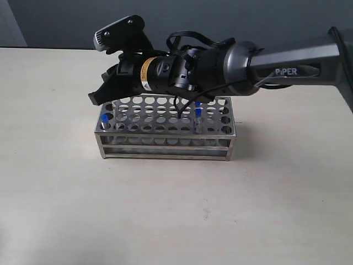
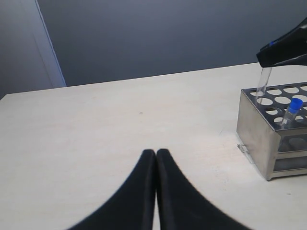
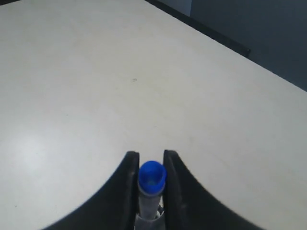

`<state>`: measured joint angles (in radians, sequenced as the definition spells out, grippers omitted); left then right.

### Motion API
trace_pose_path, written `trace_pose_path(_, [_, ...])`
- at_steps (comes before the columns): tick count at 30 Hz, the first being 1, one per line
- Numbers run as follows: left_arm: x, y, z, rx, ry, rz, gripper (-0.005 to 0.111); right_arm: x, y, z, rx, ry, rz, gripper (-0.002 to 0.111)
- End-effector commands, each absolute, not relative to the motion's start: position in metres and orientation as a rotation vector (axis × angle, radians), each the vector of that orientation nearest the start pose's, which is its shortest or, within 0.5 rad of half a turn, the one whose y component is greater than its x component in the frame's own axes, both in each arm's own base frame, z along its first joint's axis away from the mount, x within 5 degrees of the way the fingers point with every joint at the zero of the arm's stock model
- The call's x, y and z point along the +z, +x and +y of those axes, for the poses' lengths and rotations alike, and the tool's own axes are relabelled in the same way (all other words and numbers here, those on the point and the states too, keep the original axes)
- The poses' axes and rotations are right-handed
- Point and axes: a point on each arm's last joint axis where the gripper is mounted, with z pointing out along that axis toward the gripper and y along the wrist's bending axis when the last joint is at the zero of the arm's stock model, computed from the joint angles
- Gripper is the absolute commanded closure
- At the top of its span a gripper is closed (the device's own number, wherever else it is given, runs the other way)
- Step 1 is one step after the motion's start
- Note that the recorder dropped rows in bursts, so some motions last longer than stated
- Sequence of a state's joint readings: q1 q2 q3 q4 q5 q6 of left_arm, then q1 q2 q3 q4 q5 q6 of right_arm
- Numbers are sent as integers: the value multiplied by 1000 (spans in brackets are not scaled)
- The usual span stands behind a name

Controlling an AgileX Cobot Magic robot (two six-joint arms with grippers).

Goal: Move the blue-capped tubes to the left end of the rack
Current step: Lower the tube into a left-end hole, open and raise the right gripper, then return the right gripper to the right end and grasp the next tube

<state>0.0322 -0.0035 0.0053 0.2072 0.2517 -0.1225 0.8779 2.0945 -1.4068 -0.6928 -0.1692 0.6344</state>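
Note:
The steel rack (image 1: pixel 165 144) stands mid-table. My right gripper (image 1: pixel 101 97) has reached across to the rack's left end and is shut on a blue-capped tube (image 3: pixel 152 175), cap level with the fingertips. In the left wrist view that clear tube (image 2: pixel 263 84) hangs from the right gripper (image 2: pixel 282 50), its lower end at a hole in the rack's end row. Another blue-capped tube (image 1: pixel 105 119) stands in the left front corner (image 2: pixel 295 104). Two more blue caps (image 1: pixel 197 112) stand close together right of the middle. My left gripper (image 2: pixel 156 152) is shut and empty, low over the table, apart from the rack (image 2: pixel 261 139).
The right arm (image 1: pixel 248 61) stretches over the rack's back from the right. Pale bare tabletop (image 1: pixel 176 210) lies in front of the rack. A dark wall (image 2: pixel 168 33) runs behind the table.

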Motion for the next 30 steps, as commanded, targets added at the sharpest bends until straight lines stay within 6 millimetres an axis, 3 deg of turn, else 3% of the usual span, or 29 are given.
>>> trace_pose_path(1, [192, 55, 6, 116, 4, 1720, 106, 177, 298, 377, 635, -1016, 1824, 108])
trace_pose_path(7, [192, 55, 6, 116, 4, 1720, 106, 164, 307, 387, 634, -1017, 1827, 105])
trace_pose_path(15, [192, 55, 6, 116, 4, 1720, 106, 170, 310, 383, 568, -1004, 1865, 73])
trace_pose_path(19, [192, 55, 6, 116, 4, 1720, 106, 202, 309, 371, 476, -963, 1892, 71])
trace_pose_path(25, [192, 55, 6, 116, 4, 1720, 106, 268, 307, 340, 332, -918, 1839, 71])
trace_pose_path(30, [192, 55, 6, 116, 4, 1720, 106, 286, 295, 307, 333, -871, 1850, 71])
